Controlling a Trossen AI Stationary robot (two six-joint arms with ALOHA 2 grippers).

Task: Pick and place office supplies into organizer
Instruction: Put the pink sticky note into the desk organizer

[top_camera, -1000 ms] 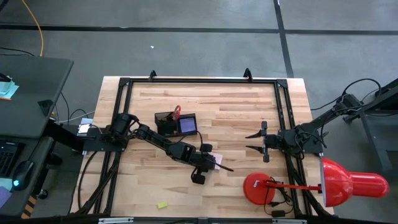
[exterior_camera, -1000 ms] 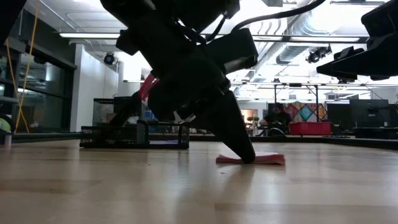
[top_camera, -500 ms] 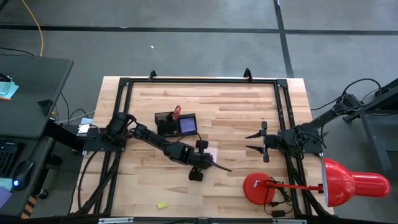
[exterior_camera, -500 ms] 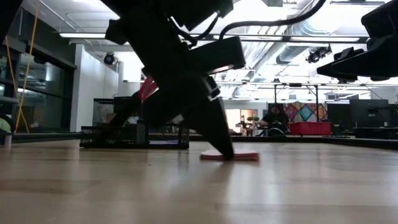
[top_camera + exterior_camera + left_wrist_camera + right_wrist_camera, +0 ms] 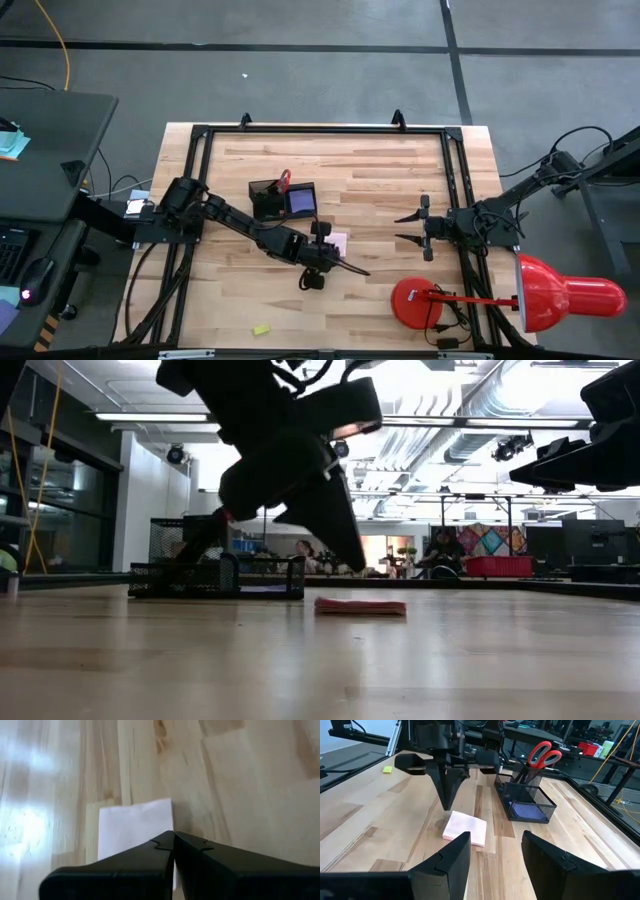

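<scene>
Wooden table (image 5: 400, 180) — pink pad (image 5: 465, 828) flat under closed left fingers (image 5: 449, 787).

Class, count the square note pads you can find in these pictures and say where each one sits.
2. The pink note pad lies flat on the table; the blue-purple note pad sits in the organizer. Others may be hidden.

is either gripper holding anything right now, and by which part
Nothing is held. The left gripper is shut with nothing between its fingers, lifted just above the flat pink square note pad on the wooden table. The right gripper waits open and empty at the table's right.
</scene>
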